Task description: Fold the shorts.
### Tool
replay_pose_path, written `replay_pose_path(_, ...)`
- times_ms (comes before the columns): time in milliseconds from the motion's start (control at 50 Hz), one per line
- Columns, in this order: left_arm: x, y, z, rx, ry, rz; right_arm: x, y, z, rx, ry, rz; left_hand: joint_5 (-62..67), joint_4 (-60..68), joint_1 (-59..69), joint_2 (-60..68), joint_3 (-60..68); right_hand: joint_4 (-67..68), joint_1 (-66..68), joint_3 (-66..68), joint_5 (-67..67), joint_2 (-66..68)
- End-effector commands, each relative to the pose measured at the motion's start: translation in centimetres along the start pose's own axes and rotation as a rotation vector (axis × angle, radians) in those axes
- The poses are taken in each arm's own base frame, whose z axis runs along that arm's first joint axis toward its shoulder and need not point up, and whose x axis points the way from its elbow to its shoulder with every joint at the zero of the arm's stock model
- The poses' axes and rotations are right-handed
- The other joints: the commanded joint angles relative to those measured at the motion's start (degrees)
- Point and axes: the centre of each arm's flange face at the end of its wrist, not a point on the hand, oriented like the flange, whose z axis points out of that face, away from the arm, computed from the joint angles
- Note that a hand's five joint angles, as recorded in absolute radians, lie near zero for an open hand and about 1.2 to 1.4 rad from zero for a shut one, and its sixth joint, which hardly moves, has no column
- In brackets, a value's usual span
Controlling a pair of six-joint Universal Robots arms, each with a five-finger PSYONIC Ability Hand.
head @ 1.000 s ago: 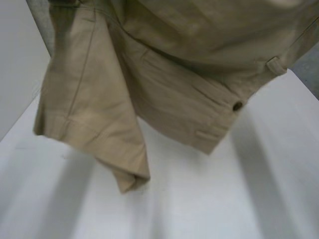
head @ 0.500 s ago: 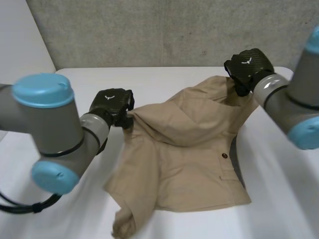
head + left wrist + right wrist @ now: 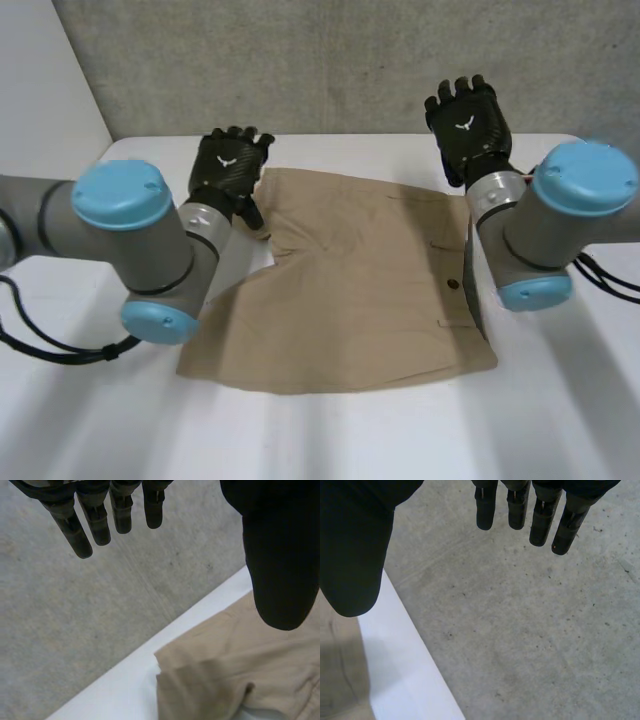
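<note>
Head view: shorts (image 3: 350,290) on white table (image 3: 560,420)

The left hand (image 3: 228,172) and right hand (image 3: 468,122) are releasing the shorts (image 3: 350,290), which are settling flat on the table (image 3: 560,400).

A white surface (image 3: 330,440) is occupying the head view from 3 o'clock through 6 o'clock to 9 o'clock. A grey concrete wall (image 3: 340,60), speckled and faintly scored, is standing behind the far edge of the surface at 12 o'clock. A plain white panel (image 3: 40,90) is adjoining this wall at 10 o'clock. Soft, diffuse light is falling on the surface.
</note>
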Motion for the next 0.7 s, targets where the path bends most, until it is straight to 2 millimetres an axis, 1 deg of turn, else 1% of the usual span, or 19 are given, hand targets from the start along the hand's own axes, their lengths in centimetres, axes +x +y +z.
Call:
replay_pose_path(20,-1.0,-3.3,-4.9,-0.013,0.012,-0.004,1.3,-1.9,-5.1,-0.168,-0.167,0.057,-1.8,-0.7,-0.1,-0.6,-1.1,-3.2,-1.4,-2.2,-3.7,-2.5)
replay_pose_path(60,-1.0,-3.5,-6.4,-0.030,0.022,-0.004,1.3,-1.7,-6.3,-0.224,-0.220,0.072,-1.3,-0.2,0.4,-0.1,-0.6,-3.2,-1.4,-2.2,-3.7,-2.5)
replay_pose_path(80,-0.8,-3.5,-7.9,-0.052,0.036,-0.001,1.3,-1.2,-7.6,-0.291,-0.272,0.096,-0.9,0.1,0.7,0.2,-0.3,-3.2,-1.4,-2.2,-3.7,-2.5)
replay_pose_path(140,-0.5,-3.4,-10.0,-0.082,0.061,0.000,1.4,-0.9,-9.4,-0.371,-0.351,0.142,-0.1,1.0,1.6,1.1,0.5,-3.2,-1.4,-2.2,-3.7,-2.5)
replay_pose_path(160,-0.1,-3.3,-11.3,-0.096,0.084,0.000,1.5,-0.9,-10.6,-0.406,-0.397,0.176,1.1,2.1,2.7,2.2,1.7,-3.2,-1.4,-2.2,-3.7,-2.5)
replay_pose_path(200,0.2,-2.9,-12.4,-0.118,0.105,0.002,1.3,-0.9,-11.8,-0.436,-0.444,0.209,2.4,3.5,4.1,3.6,3.1,-3.2,-1.4,-2.2,-3.7,-2.5)
replay_pose_path(220,0.3,-2.5,-12.9,-0.136,0.115,0.003,1.2,-0.7,-12.3,-0.450,-0.465,0.224,3.6,4.7,5.3,4.8,4.2,-3.2,-1.4,-2.2,-3.7,-2.5)
replay_pose_path(240,0.5,-1.9,-13.8,-0.170,0.134,0.003,1.2,-0.3,-13.1,-0.464,-0.494,0.248,6.3,7.3,7.9,7.4,6.9,-0.5,1.3,0.5,-1.0,0.2)
replay_pose_path(280,0.7,-1.0,-14.6,-0.212,0.149,0.005,0.9,0.3,-14.0,-0.486,-0.523,0.272,9.1,10.2,10.8,10.3,9.8,2.3,4.0,3.3,1.7,3.0)
replay_pose_path(300,0.8,-0.6,-15.0,-0.238,0.156,0.004,0.6,1.0,-14.7,-0.504,-0.543,0.290,10.3,11.4,12.0,11.5,11.0,5.1,6.9,6.1,4.6,5.8)
replay_pose_path(320,0.9,0.2,-15.7,-0.282,0.167,0.004,0.4,1.2,-15.0,-0.510,-0.552,0.296,11.3,12.4,13.0,12.5,12.0,7.0,8.7,8.0,6.4,7.7)
replay_pose_path(360,0.9,0.8,-16.3,-0.322,0.175,0.005,0.2,1.7,-15.5,-0.522,-0.564,0.311,11.7,12.7,13.3,12.9,12.3,11.0,12.8,12.0,10.5,11.7)
replay_pose_path(400,0.9,1.5,-17.1,-0.372,0.184,0.002,-0.3,2.4,-16.2,-0.534,-0.568,0.322,15.4,16.4,17.0,16.5,16.0,16.4,18.2,17.4,15.9,17.1)
replay_pose_path(480,0.7,2.6,-17.9,-0.431,0.178,-0.001,-0.8,3.5,-17.2,-0.542,-0.557,0.325,20.1,21.2,21.7,21.3,20.7,17.4,19.2,18.4,16.9,18.1)
replay_pose_path(580,0.4,3.4,-18.4,-0.469,0.170,-0.003,-1.5,4.5,-17.5,-0.507,-0.525,0.306,21.1,22.2,22.8,22.3,21.7,19.8,21.5,20.8,19.2,20.5)
replay_pose_path(700,-0.1,4.0,-18.5,-0.495,0.149,-0.010,-2.1,5.5,-17.4,-0.489,-0.510,0.293,21.1,22.2,22.8,22.3,21.7,24.5,26.2,25.5,23.9,25.2)
